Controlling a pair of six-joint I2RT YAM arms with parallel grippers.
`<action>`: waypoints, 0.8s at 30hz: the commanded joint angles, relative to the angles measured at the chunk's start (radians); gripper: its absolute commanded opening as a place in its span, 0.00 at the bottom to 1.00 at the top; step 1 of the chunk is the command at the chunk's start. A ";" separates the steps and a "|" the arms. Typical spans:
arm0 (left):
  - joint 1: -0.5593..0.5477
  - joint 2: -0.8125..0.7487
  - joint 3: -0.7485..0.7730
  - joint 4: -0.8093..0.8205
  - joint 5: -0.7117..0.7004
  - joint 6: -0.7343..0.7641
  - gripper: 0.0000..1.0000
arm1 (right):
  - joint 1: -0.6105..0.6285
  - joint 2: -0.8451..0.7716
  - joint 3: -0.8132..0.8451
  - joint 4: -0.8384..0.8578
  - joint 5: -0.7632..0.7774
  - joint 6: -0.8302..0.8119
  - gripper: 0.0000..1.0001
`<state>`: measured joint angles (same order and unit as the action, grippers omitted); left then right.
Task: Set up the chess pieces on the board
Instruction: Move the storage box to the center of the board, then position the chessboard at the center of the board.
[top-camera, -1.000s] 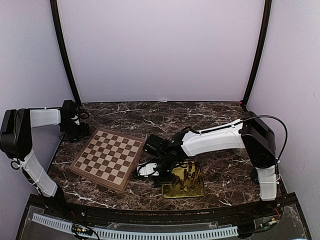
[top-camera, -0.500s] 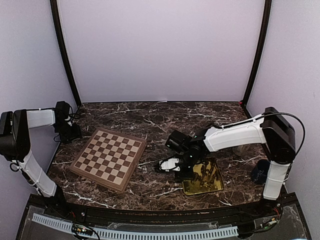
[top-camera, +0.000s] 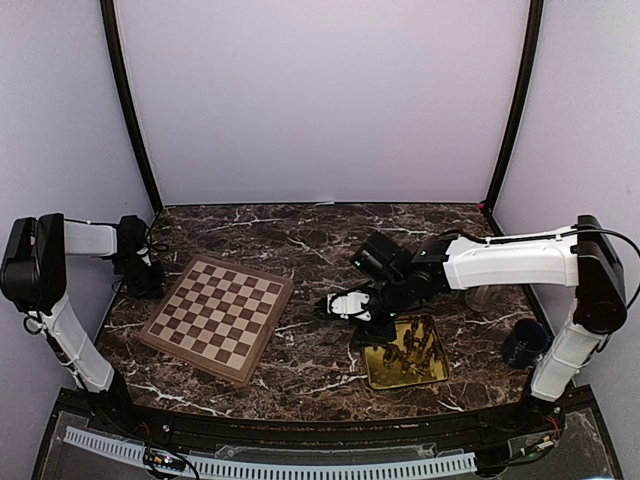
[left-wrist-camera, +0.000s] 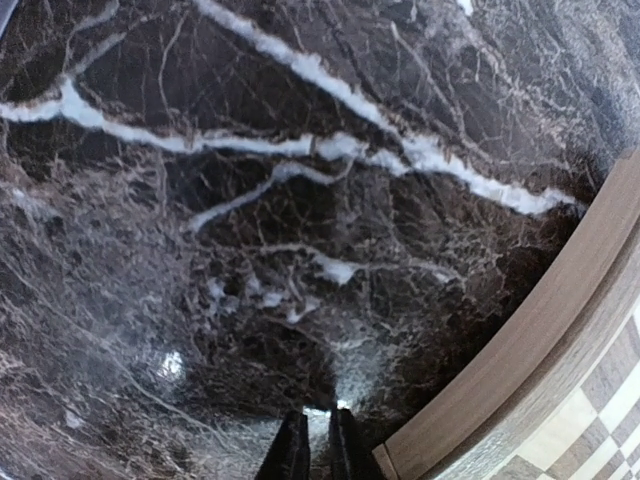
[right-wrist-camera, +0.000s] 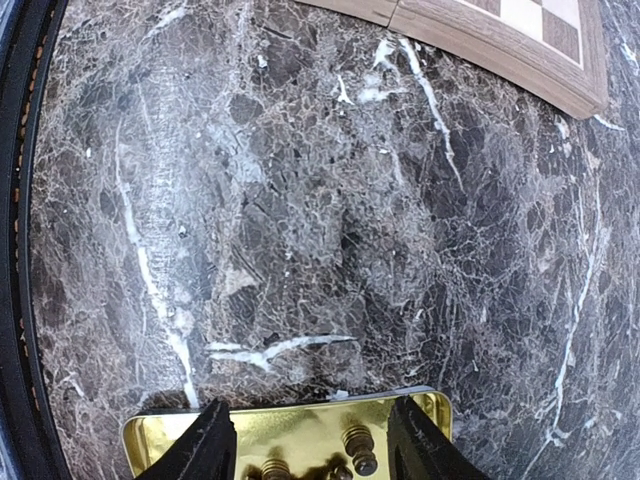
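Observation:
The board (top-camera: 218, 318) lies on the left of the marble table with no pieces on its squares. The chess pieces (top-camera: 410, 345) stand bunched in a gold tray (top-camera: 385, 375) right of centre. Three of these pieces (right-wrist-camera: 355, 448) show at the bottom of the right wrist view. My right gripper (top-camera: 350, 308) (right-wrist-camera: 308, 403) hangs open over the tray's near rim (right-wrist-camera: 300, 425), between tray and board, holding nothing. My left gripper (top-camera: 140, 280) (left-wrist-camera: 315, 412) is shut and empty, low over bare marble just off the board's far left border (left-wrist-camera: 560, 310).
A dark cup (top-camera: 520, 343) stands at the right edge of the table near the right arm's base. The board's corner (right-wrist-camera: 520, 40) shows at the top of the right wrist view. Black frame posts rise at both back corners.
My left gripper has closed and dropped nearer along the board's left side. The right arm has swung right and back, and the gold tray now lies further right.

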<state>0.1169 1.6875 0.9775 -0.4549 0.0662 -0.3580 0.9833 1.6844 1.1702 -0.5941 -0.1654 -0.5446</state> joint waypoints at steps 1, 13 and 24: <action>-0.043 0.009 -0.024 -0.029 0.062 0.032 0.10 | -0.023 -0.017 -0.032 0.037 -0.014 -0.001 0.53; -0.329 -0.004 -0.038 -0.073 0.157 -0.022 0.08 | -0.164 -0.055 -0.025 0.071 -0.056 0.067 0.54; -0.327 -0.149 -0.011 0.025 0.231 0.065 0.69 | -0.243 0.133 0.179 -0.038 -0.396 0.331 0.76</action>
<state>-0.2199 1.6039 0.9504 -0.5236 0.1608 -0.3405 0.7403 1.7214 1.2526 -0.5716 -0.3962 -0.3328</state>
